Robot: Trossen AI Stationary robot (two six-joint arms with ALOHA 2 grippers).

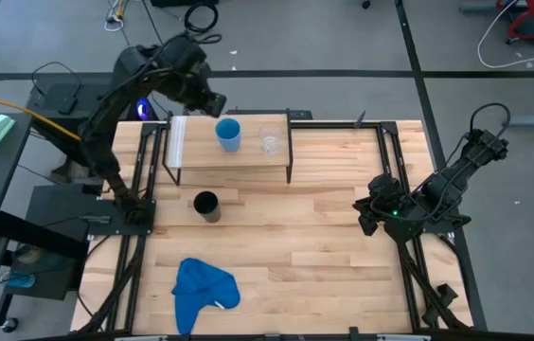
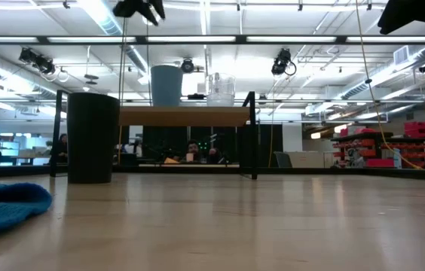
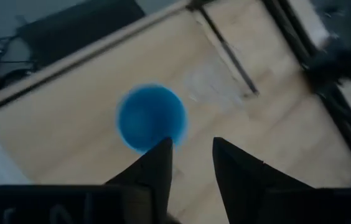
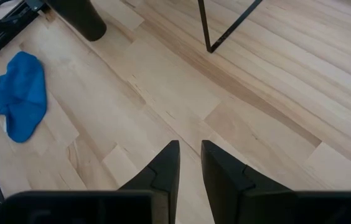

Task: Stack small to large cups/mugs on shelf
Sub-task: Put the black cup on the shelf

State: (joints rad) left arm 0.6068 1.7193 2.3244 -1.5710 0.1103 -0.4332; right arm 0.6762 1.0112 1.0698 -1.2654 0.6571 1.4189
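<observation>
High view shows us the table (image 1: 343,237) first, with the shelf (image 1: 205,156) standing at its far edge. On the table just in front of the shelf's left end stands the black cup (image 1: 206,206), well apart from the blue cloth (image 1: 203,289) near the front edge. On the shelf the blue cup (image 1: 228,134) and the clear cup (image 1: 270,140) stand side by side, near each other but not touching.

Our left gripper (image 1: 212,102) hangs above the shelf's back edge, just beside the blue cup, and in the left wrist view its fingers (image 3: 157,165) stand a little apart with nothing between them. Our right gripper (image 1: 369,210) waits high near the table's right rail, fingers narrowly parted and empty.

We judge the two smaller cups are placed and the black cup is next. To do this well, we should lift clear of the blue cup before swinging forward, so that we do not clip its rim. We then come down over the black cup with the fingers spread wider than its wall, grip near the rim and keep it upright. We should set it on the bare shelf area left of the blue cup, to keep the size order.
</observation>
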